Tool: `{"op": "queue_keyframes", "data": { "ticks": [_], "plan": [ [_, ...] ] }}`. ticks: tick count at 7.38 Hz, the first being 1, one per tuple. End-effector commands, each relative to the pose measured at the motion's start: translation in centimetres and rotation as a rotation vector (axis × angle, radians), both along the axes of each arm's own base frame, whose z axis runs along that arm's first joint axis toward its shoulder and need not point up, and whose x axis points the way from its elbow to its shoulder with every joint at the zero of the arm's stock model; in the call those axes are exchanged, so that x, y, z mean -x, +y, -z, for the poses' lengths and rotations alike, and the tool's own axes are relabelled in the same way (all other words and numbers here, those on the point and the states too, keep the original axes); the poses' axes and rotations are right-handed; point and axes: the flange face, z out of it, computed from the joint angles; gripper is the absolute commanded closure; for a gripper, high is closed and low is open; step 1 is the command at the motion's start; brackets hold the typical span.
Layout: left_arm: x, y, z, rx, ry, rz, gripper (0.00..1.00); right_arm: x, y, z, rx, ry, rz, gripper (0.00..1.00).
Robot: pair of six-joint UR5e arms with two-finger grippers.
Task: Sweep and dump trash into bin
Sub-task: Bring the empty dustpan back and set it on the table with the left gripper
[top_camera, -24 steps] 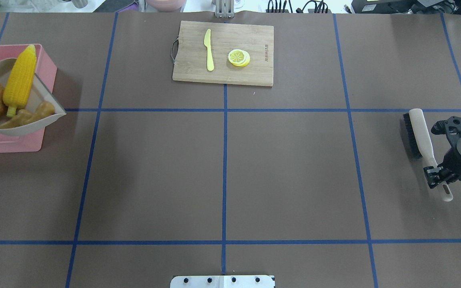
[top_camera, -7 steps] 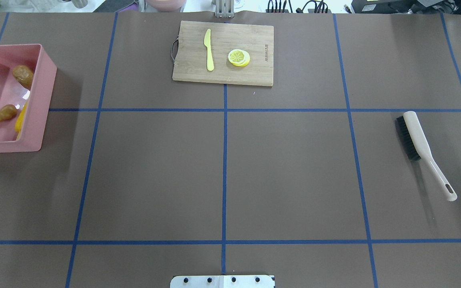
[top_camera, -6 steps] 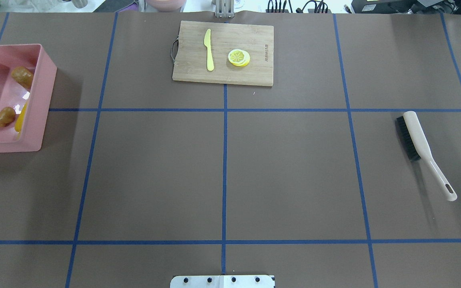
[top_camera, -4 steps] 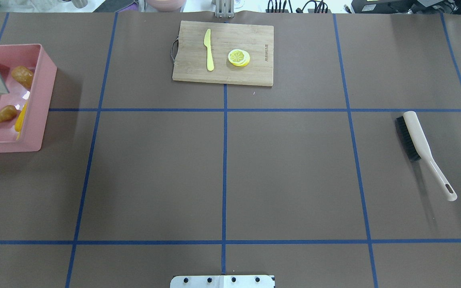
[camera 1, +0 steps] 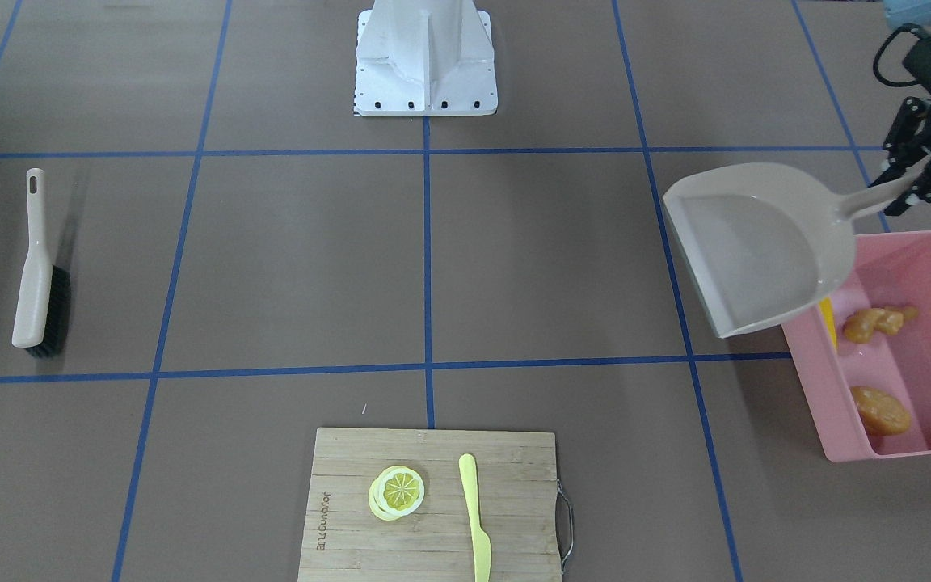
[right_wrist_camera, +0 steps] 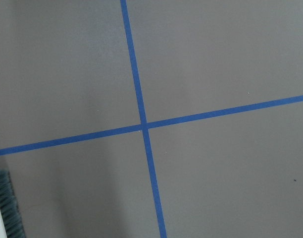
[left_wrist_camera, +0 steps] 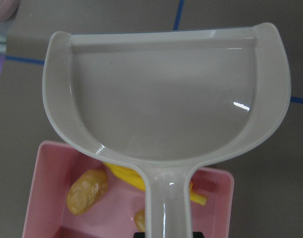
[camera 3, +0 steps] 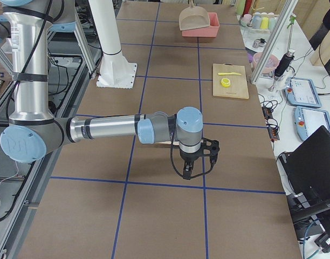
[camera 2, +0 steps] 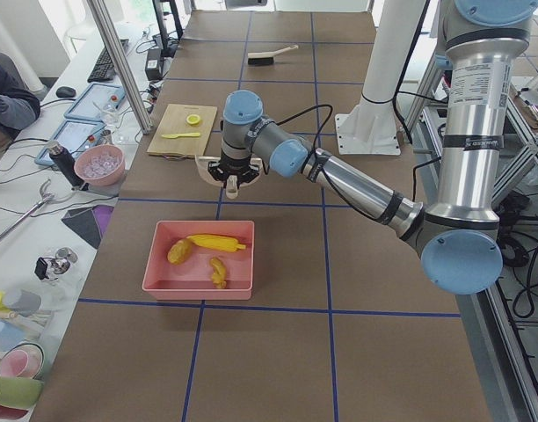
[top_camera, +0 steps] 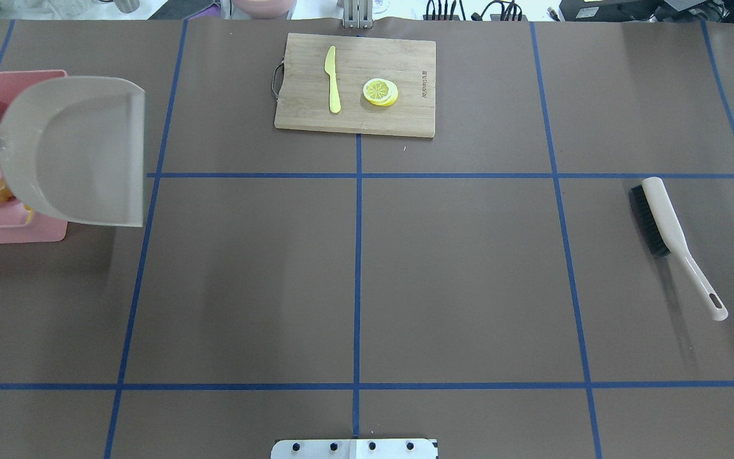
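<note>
The pink bin (camera 1: 825,396) stands at the table's left end. In it lie the yellow corn cob (camera 2: 218,242), the brown potato (camera 1: 880,410) and the tan ginger root (camera 1: 878,322). My left gripper (camera 1: 930,174) is shut on the handle of the beige dustpan (camera 1: 756,250). It holds the dustpan empty and about level above the bin's inner edge. In the left wrist view the dustpan (left_wrist_camera: 166,99) covers part of the corn (left_wrist_camera: 124,173), beside the potato (left_wrist_camera: 87,192). My right gripper (camera 3: 199,162) hangs above bare table; it is open.
The brush (top_camera: 669,236) lies on the table at the right. A wooden cutting board (top_camera: 355,84) with lemon slices (top_camera: 380,91) and a pale yellow knife (top_camera: 332,80) sits at the far middle. The robot base plate (camera 1: 425,73) is at the near edge.
The dustpan tipped the corn, potato and ginger into the bin, then swung back out, empty and level. The right gripper has left the brush and moved out of the overhead view.
</note>
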Motion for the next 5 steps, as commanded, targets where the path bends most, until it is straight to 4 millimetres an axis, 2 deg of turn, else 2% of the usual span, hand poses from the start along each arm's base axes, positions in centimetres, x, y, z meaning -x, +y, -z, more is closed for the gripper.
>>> {"op": "queue_keyframes", "data": {
  "ticks": [1, 2, 3, 4, 5],
  "plan": [
    [-9.4, 2.5, -0.1, -0.13, 0.024, -0.157, 0.66, -0.4, -0.1, 0.2, -0.003, -0.002, -0.007, 0.0],
    [-13.5, 2.7, -0.5, -0.121, 0.035, -0.202, 0.66, -0.7, 0.2, 0.0, 0.001, -0.002, -0.015, 0.0],
    [-16.6, 0.6, 1.4, -0.083, 0.064, -0.186, 0.66, -0.8, 0.2, 0.0, 0.002, -0.002, -0.017, 0.0],
    [-20.6, 0.1, 2.9, -0.071, 0.078, -0.22, 0.66, -0.8, 0.3, -0.2, 0.005, -0.002, -0.017, 0.0],
    [-23.1, -1.4, 4.7, -0.076, 0.092, -0.229, 0.66, -0.8, 0.3, -0.2, 0.005, -0.002, -0.017, 0.0]
  ]
}}
